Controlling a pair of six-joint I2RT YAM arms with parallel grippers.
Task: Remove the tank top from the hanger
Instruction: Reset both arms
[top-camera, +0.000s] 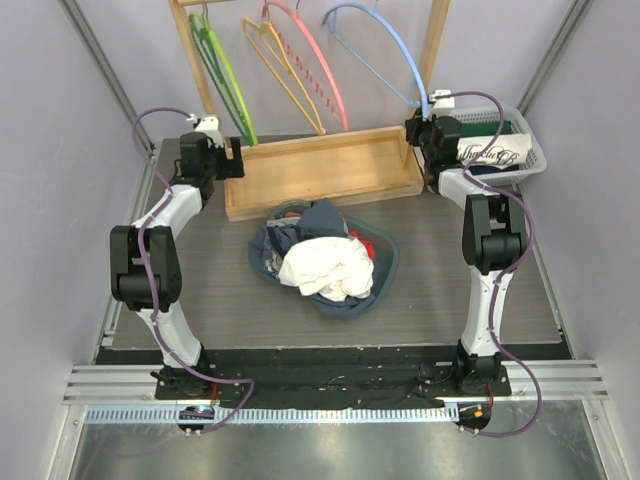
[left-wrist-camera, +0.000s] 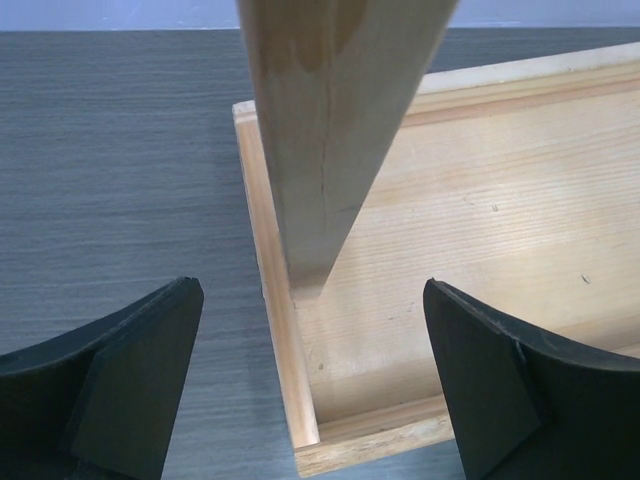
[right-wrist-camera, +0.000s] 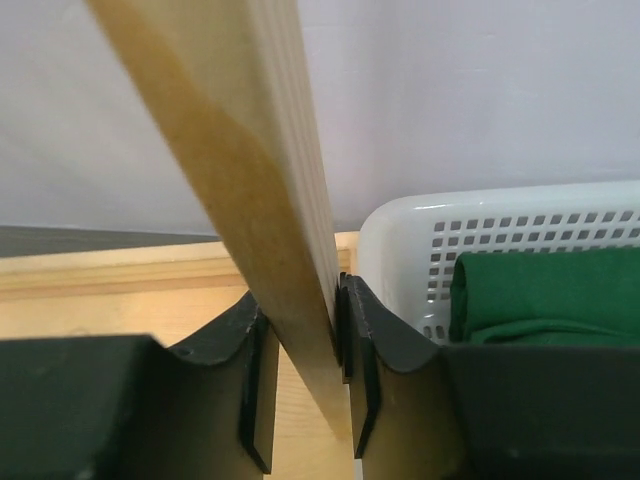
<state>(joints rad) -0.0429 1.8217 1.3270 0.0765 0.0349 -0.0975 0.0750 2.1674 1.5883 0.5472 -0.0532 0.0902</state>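
Observation:
Green (top-camera: 225, 80), yellow (top-camera: 280, 70), pink (top-camera: 315, 60) and blue (top-camera: 385, 50) hangers hang bare on the wooden rack at the back. I cannot pick out the tank top; it may lie among the heaped clothes (top-camera: 320, 262). My right gripper (top-camera: 425, 140) (right-wrist-camera: 300, 350) is shut on the rack's right post (right-wrist-camera: 250, 200), with a pad pressed against each side. My left gripper (top-camera: 236, 160) (left-wrist-camera: 312, 380) is wide open, and the left post (left-wrist-camera: 320, 150) stands just ahead between its fingers, untouched.
The rack's wooden tray base (top-camera: 330, 165) (left-wrist-camera: 480, 200) spans the back of the table. A dark round basket (top-camera: 385, 265) holds the clothes heap in the middle. A white perforated basket (top-camera: 535, 150) (right-wrist-camera: 420, 230) with folded green cloth (right-wrist-camera: 540, 295) sits right of the right gripper.

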